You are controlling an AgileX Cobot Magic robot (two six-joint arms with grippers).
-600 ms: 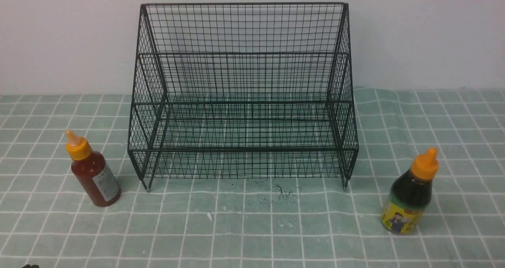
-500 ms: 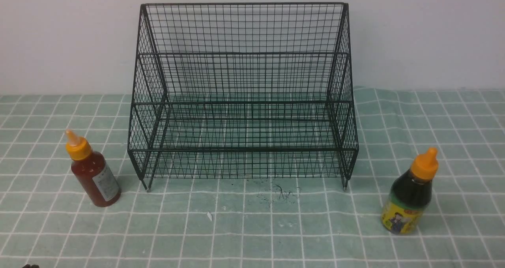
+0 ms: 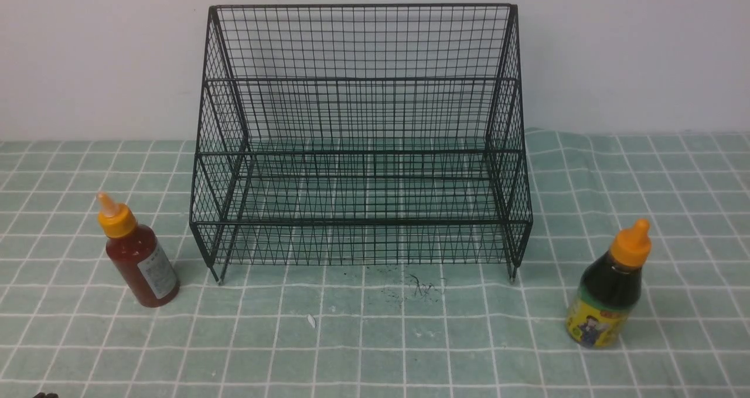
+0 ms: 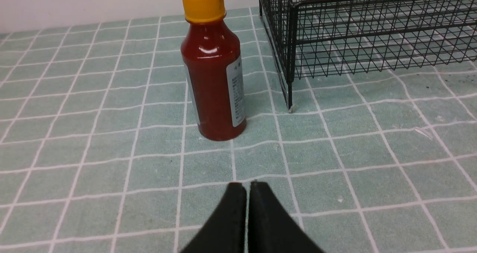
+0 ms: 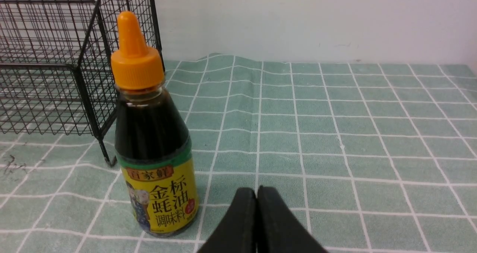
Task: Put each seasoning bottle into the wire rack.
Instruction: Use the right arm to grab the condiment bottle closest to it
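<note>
Left claw (image 4: 247, 186) closed; bottle (image 4: 213, 78) seemingly full.

Soft, even light throughout, faint shadows, and small glare on the red bottle (image 4: 213, 74).

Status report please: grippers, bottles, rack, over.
Left gripper shut, empty; right gripper shut, empty. Red sauce bottle left of wire rack, dark sauce bottle right, both upright on tablecloth. Rack empty, front open.

Green checked tablecloth (image 3: 410, 339) — white wall (image 3: 88, 58) behind.
</note>
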